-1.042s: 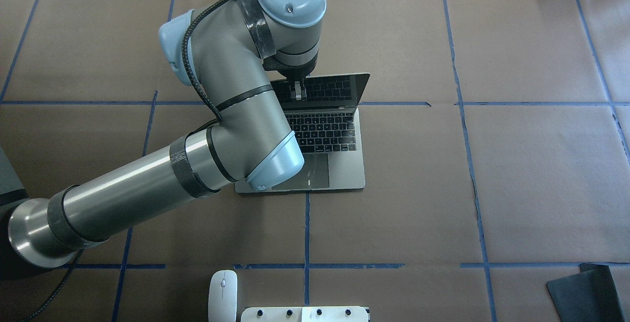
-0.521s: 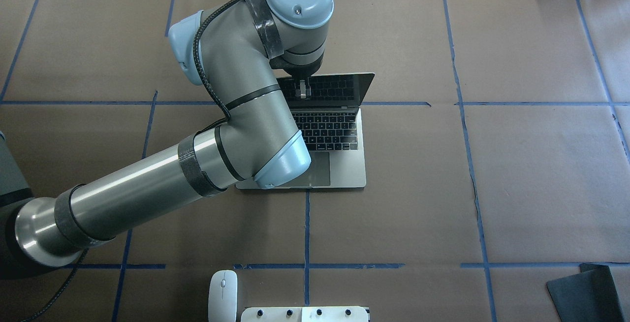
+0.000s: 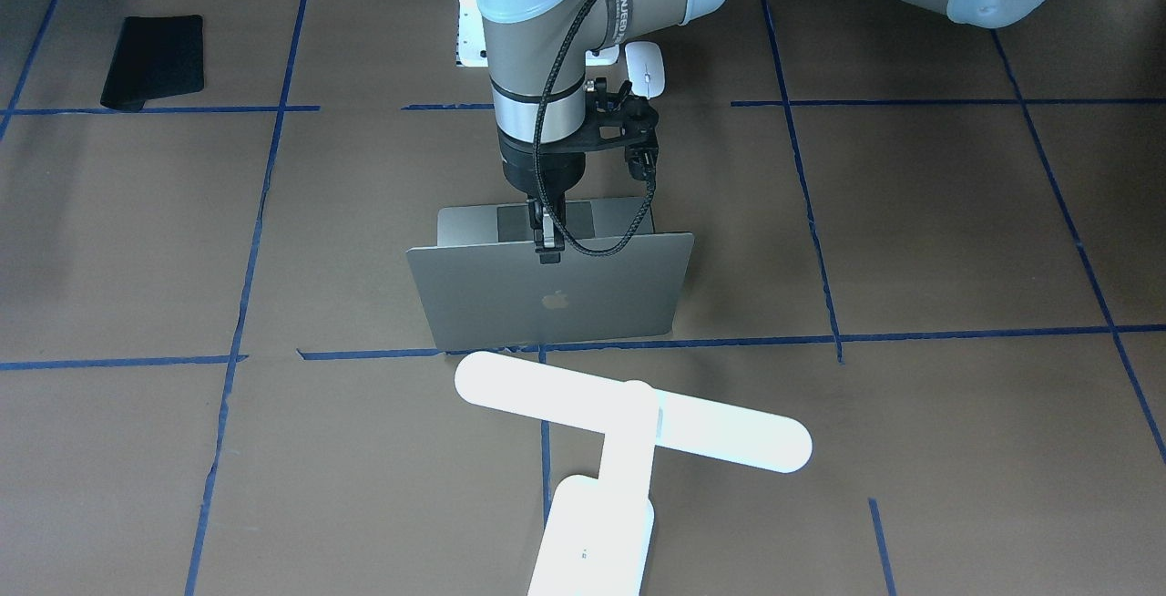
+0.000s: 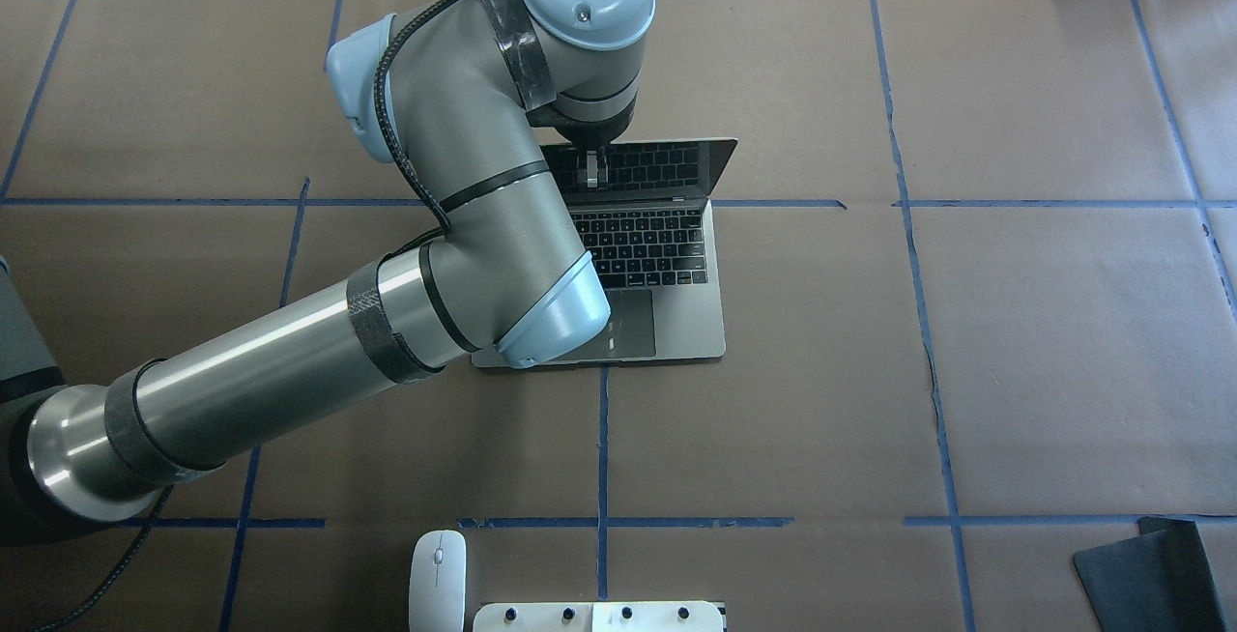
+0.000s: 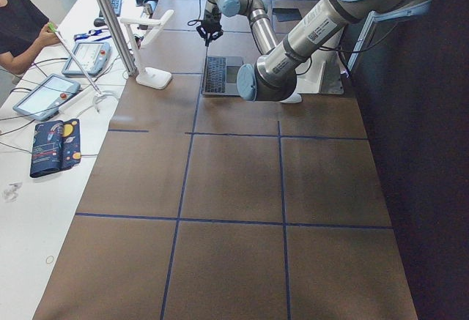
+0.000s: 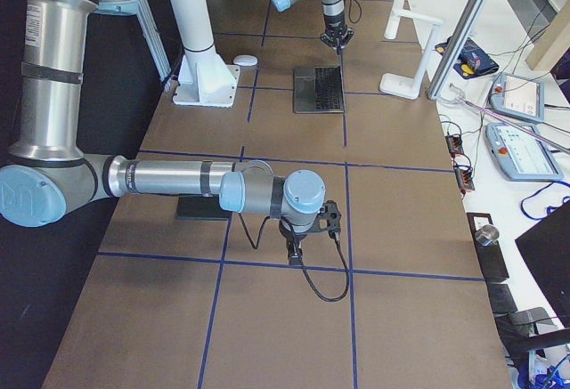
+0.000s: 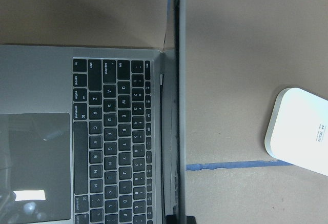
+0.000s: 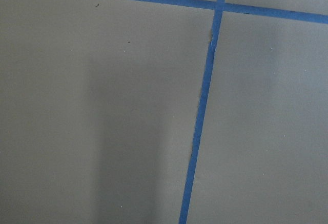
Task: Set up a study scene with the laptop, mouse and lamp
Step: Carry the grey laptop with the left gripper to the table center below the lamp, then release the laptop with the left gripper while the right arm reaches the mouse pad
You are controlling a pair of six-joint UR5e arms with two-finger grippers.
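The grey laptop stands open in the middle of the table, its apple-logo lid upright; it also shows in the left wrist view. My left gripper is shut on the lid's top edge. The white mouse lies near the robot's base, also in the front view. The white T-shaped lamp stands just beyond the laptop; its base shows in the left wrist view. My right gripper hangs over bare table far from these, and I cannot tell whether it is open or shut.
A black mat lies at the near right corner, also in the front view. The white bolted pedestal sits beside the mouse. Blue tape lines grid the brown table. Operators' devices lie along the far edge.
The left gripper, holding the lid, has moved slightly right and away from the robot. The laptop has slid that way with it. The mouse and mat have not moved.
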